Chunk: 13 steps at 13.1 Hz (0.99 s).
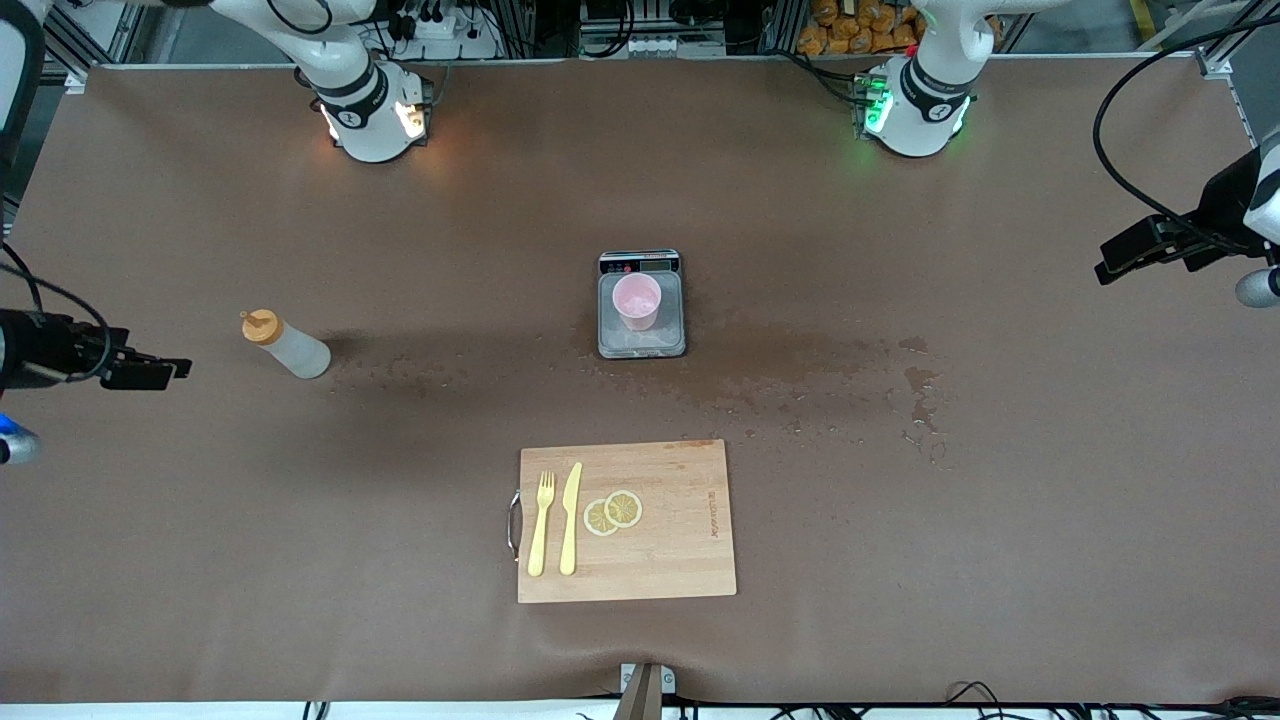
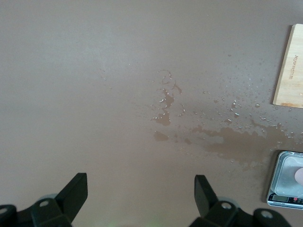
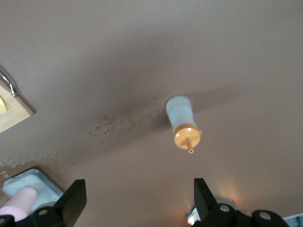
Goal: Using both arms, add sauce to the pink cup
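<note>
Sauce bottle stands on the table well apart from your scale, toward the right arm's end; the pink cup sits on that scale. Your left gripper and right gripper hang released, empty.

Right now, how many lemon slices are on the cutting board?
2: both lemon slices lie overlapping on the cutting board, beside the knife. None appear hidden.
</note>
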Motion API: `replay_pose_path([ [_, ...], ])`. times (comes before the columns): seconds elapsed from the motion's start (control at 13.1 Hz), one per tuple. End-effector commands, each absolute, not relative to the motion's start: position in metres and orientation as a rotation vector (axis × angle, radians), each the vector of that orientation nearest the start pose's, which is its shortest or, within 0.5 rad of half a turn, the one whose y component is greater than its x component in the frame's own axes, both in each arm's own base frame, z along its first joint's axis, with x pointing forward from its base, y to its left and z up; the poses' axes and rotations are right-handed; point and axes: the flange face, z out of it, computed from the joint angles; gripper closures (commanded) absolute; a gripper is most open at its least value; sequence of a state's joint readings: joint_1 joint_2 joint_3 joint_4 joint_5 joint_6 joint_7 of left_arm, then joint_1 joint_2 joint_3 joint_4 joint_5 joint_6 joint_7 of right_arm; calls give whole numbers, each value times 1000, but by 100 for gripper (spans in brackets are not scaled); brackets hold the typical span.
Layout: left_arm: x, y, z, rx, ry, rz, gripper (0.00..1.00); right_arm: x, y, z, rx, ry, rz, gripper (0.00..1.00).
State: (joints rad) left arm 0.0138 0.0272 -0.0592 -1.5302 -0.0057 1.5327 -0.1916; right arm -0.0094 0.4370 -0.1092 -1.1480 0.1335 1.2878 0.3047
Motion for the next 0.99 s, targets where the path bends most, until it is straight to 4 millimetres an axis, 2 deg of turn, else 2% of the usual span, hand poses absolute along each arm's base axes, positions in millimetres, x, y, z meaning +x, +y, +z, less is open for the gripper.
replay_pose_path([
  [0.0, 558, -24, 625, -3142, -200, 30, 0, 601, -16, 562, -3080, 500, 349, 0],
  [0.15, 558, -24, 625, -3142, -200, 30, 0, 585, -13, 582, -3093, 366, 275, 0],
  [0.46, 558, -24, 624, -3142, -202, 30, 0, 555, -38, 589, -3084, 269, 157, 0],
  [0.69, 559, -24, 625, -3143, -203, 21, 0, 528, -56, 619, -3074, 222, 99, 0],
  [0.92, 553, -27, 633, -3142, -193, 6, 0, 539, -69, 611, -3075, 279, 87, 0],
])
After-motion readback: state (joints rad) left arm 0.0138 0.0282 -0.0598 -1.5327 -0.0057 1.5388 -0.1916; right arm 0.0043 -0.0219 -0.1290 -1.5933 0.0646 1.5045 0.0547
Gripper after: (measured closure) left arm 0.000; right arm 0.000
